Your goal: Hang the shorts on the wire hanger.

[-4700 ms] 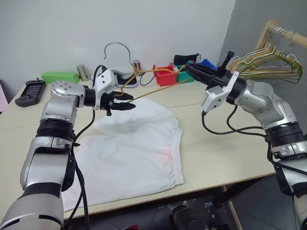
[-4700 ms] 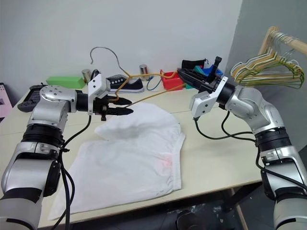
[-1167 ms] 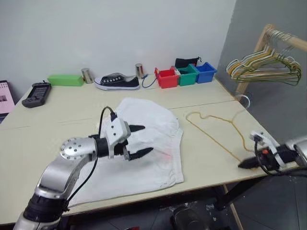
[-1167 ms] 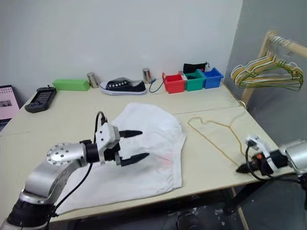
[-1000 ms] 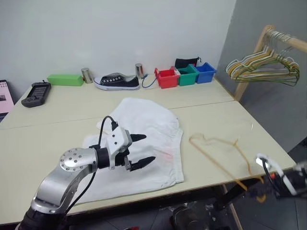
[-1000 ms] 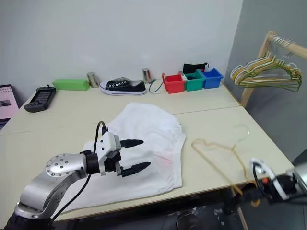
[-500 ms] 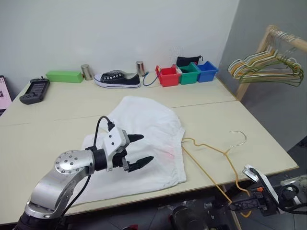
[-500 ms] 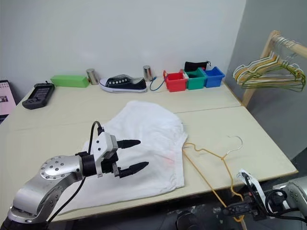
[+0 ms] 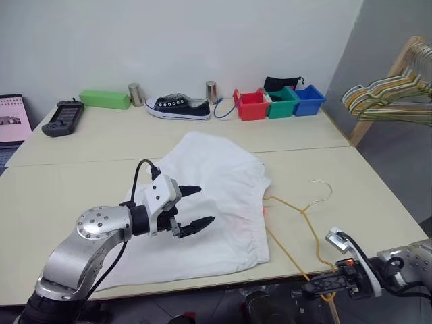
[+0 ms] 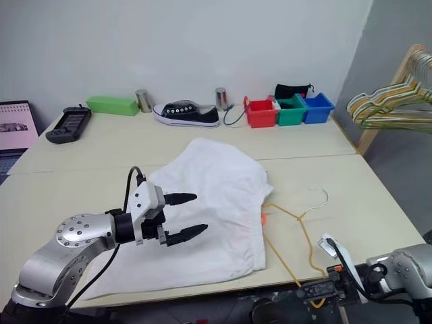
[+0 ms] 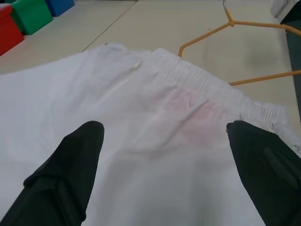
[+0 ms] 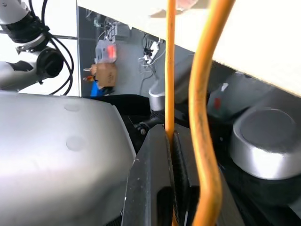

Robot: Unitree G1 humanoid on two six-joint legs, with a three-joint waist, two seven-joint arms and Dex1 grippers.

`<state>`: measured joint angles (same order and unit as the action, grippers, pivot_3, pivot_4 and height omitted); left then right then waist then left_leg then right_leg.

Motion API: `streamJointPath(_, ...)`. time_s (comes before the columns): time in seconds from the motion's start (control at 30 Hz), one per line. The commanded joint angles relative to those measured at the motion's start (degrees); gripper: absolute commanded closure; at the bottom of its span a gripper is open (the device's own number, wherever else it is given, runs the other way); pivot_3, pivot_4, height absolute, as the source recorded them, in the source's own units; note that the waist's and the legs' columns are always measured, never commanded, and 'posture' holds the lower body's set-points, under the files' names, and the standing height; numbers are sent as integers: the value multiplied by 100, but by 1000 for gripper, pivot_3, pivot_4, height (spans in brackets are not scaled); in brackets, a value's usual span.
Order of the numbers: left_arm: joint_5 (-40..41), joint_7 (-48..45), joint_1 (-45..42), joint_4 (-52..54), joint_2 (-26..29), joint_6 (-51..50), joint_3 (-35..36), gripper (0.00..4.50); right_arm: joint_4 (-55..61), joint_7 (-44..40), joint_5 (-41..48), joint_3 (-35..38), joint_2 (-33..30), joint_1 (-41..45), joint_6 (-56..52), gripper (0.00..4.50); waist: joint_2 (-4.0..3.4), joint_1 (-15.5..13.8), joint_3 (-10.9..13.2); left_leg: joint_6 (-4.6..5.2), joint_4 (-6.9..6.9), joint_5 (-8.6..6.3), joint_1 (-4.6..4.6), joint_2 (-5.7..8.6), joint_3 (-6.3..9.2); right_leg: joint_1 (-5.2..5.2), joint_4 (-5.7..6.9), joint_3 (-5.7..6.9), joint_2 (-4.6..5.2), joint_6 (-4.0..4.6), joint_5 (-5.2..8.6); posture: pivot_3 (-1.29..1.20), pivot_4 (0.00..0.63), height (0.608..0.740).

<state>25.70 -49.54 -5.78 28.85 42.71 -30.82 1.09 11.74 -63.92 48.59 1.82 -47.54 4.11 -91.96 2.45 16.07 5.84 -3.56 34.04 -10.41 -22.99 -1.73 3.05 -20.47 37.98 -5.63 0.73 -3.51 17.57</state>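
The white shorts (image 9: 216, 196) lie spread flat on the table, gathered waistband toward the right, with a small orange-red spot of light at that edge. My left gripper (image 9: 206, 205) hovers open well above the cloth, and in the left wrist view its black fingers (image 11: 80, 155) straddle the shorts (image 11: 141, 103). The wire hanger (image 9: 297, 209) is held right of the waistband, hook pointing away, its lower end hanging over the front edge. Below that edge my right gripper (image 9: 308, 290) is shut on the hanger's wire (image 12: 169, 94).
Along the back of the table stand a black sneaker (image 9: 179, 106), red, green and blue bins (image 9: 251, 106), two metal cans, a green box (image 9: 104, 99) and a black handset (image 9: 61, 116). A wooden rack with striped hangers (image 9: 395, 88) stands at the right.
My right gripper has moved down and out past the table's front edge, dragging the wire hanger closer to the shorts' waistband. The left gripper has moved lower and opened. The camera has shifted.
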Motion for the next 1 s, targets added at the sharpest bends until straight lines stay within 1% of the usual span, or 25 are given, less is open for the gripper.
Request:
streamJointPath(0.03,-38,-20,-96,92,72,88,25,74,-516,304,217,-58,135,291,-54,4500,-2,-34,1,0,0,0,1,2,0,1,1,-2,0,0,0,-203,52,740)
streamJointPath(0.17,-58,-21,-69,91,89,103,37,74,-936,608,333,-39,320,512,-54,4500,-3,-54,1,1,2,0,3,2,0,4,4,-3,-1,-1,-1,-199,55,740)
streamJointPath(0.4,-98,-1,-48,94,61,132,-9,74,-1891,1166,397,237,871,1174,-54,4500,-6,-72,3,1,5,1,3,0,1,6,3,-4,-4,-3,-2,-199,53,740)
streamJointPath(0.63,-134,-29,-55,57,63,175,-39,74,-2247,1388,447,454,982,1570,-53,4500,-16,16,10,3,24,1,9,2,-8,5,1,-29,-6,-19,-12,-198,48,740)
streamJointPath(0.73,-139,-38,-41,67,66,171,-65,74,-2347,1403,498,511,941,1714,-54,4500,-18,30,12,3,25,2,9,4,-8,4,-3,-34,-5,-27,-16,-200,47,740)
streamJointPath(0.83,-147,-72,-50,43,77,186,-79,74,-2283,1293,697,326,688,1755,-54,4500,-23,109,17,-12,26,-7,9,7,-10,2,-7,-38,-1,-27,-17,-209,46,740)
streamJointPath(1.0,-185,-108,-129,-23,68,216,-100,74,-2020,1153,1440,-131,105,1578,-54,4500,-31,147,21,-9,26,-6,13,12,-6,-10,-20,-26,11,-27,-17,-215,43,740)
